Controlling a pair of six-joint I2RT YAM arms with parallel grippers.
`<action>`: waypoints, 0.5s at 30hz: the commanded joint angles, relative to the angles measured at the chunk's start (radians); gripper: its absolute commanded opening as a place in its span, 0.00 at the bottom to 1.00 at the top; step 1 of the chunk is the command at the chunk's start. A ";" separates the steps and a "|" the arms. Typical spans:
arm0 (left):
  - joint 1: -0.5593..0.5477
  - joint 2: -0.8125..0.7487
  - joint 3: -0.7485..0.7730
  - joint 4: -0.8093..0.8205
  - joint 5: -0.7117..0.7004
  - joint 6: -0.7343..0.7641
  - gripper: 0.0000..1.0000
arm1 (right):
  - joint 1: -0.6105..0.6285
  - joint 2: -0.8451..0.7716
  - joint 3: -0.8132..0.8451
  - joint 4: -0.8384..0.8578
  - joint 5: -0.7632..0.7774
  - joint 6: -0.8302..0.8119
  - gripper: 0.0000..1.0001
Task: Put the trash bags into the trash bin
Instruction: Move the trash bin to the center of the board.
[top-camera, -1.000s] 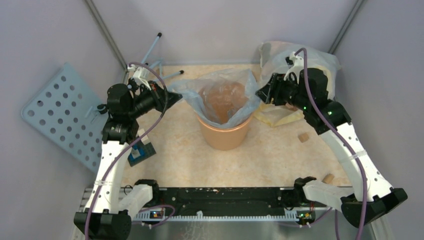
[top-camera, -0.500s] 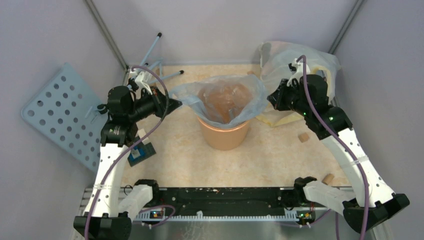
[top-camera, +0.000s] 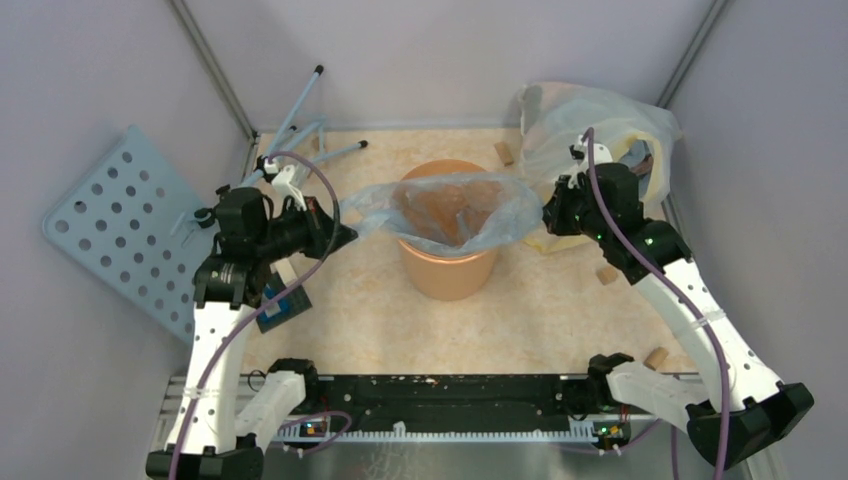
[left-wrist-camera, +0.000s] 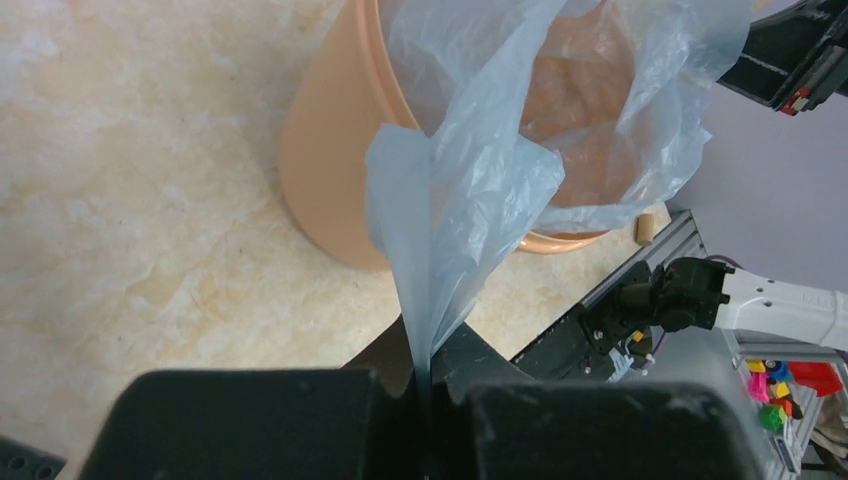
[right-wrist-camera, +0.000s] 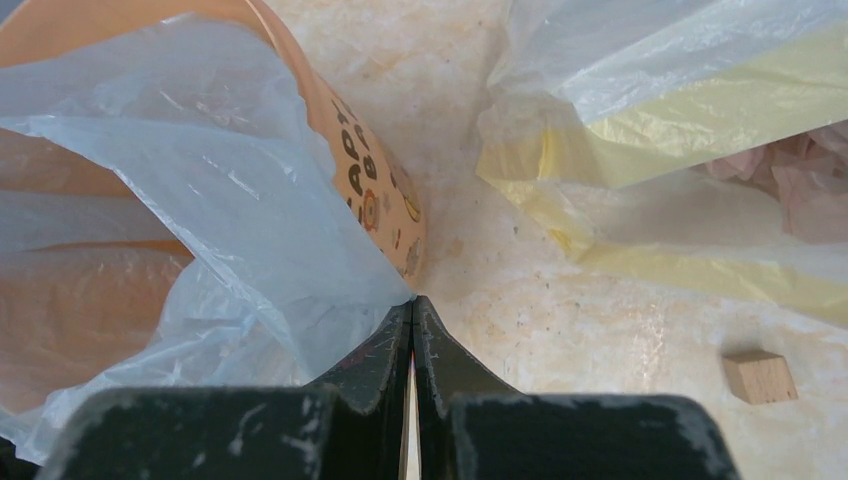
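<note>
The trash bag, thin bluish translucent plastic, hangs stretched wide over the mouth of the round orange trash bin at the table's middle. My left gripper is at the bin's left, shut on the bag's left edge. In the left wrist view the plastic runs down into the closed gripper, with the bin behind. My right gripper is at the bin's right. In the right wrist view it is shut, and the bag's corner is pinched at its very tips beside the bin.
A big clear bag with yellow edges lies at the back right, close behind my right gripper. Small wooden blocks lie on the table. A blue perforated panel leans at the left, and blue rods stand at the back left.
The right gripper has shut on the bag's right edge. Both grippers have moved apart and lower, so the bag went from being held wide open over the bin to being pulled into a narrower, lower band across its mouth.
</note>
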 joint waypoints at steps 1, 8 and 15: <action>0.005 -0.023 0.060 -0.113 -0.005 0.052 0.00 | 0.006 -0.022 -0.001 -0.014 0.031 -0.009 0.00; 0.003 -0.098 0.084 -0.266 -0.198 0.090 0.00 | 0.006 -0.019 -0.026 -0.025 0.078 -0.007 0.00; 0.003 -0.127 -0.100 -0.216 -0.228 0.092 0.00 | 0.006 -0.014 -0.076 0.003 0.099 0.024 0.00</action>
